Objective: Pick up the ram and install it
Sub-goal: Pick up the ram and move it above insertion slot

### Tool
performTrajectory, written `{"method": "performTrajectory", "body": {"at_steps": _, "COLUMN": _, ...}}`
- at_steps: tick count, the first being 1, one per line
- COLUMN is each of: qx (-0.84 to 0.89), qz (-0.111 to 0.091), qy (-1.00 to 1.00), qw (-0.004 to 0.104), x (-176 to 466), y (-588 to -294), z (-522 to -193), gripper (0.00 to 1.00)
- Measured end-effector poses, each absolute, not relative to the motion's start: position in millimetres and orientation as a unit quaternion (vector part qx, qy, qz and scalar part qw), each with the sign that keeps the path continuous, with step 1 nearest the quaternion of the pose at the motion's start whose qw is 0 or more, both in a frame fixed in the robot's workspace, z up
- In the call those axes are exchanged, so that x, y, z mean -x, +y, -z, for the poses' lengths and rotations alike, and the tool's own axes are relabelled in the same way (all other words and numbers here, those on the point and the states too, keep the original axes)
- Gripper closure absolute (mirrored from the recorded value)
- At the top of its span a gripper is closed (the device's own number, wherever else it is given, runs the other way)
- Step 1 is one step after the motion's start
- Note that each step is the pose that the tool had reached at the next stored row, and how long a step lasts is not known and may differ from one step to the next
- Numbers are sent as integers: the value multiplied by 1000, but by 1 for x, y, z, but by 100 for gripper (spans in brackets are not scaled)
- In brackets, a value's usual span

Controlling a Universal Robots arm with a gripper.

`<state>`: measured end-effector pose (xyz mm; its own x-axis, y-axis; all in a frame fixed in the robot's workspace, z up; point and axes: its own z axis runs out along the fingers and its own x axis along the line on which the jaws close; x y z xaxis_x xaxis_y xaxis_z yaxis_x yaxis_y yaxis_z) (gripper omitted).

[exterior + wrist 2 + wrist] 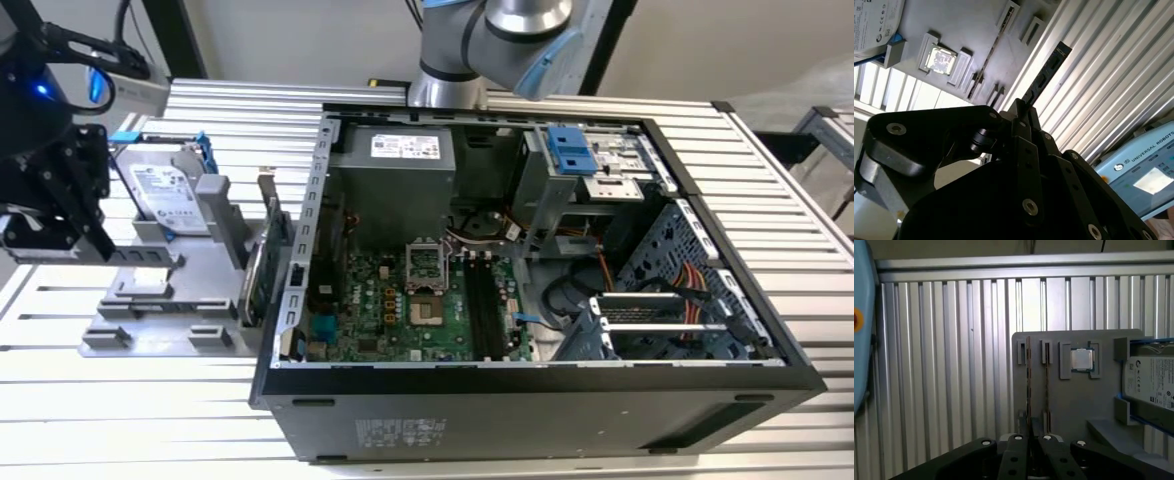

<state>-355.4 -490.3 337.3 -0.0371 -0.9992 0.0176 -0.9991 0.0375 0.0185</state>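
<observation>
Black jaws: pressed together on the ram stick (1046, 75), pinching one end of it; in the second wrist view the stick, dark and narrow, juts straight out past their tips; in the first wrist view it is seen edge-on (1028, 385), a thin line running from between the jaws across the grey rack (1074, 405); whether its far end touches the rack cannot be told.

Second thin strip (1046, 385): edge-on, just beside the stick and parallel to it, on the same rack; board or bare slot, cannot tell.

Processor chip (1082, 360): square, silvery; seated in a recess of the rack, near the two strips.

Hard drive (1151, 382): in a blue frame; on the rack, beyond the chip from the strips.

Counter (134, 440): ribbed metal; carries the rack and the computer case (534, 410); the jaws hang at the exterior view's left edge, over the rack's left end, well apart from the case.

Card with metal bracket (276, 262): standing on edge; between the hard drive and the case.

Case: lying flat, side open; green main board (400, 310) inside, with long black slots (481, 305) and a grey power box (394, 165).

Arm (487, 40): grey with pale blue caps; behind the case.
</observation>
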Motion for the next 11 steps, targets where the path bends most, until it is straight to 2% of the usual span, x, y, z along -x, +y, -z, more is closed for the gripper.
{"method": "performTrajectory", "body": {"at_steps": 11, "qx": -694, "qz": 1, "qy": -720, "qw": 13, "x": 355, "y": -490, "z": -342, "gripper": 100}}
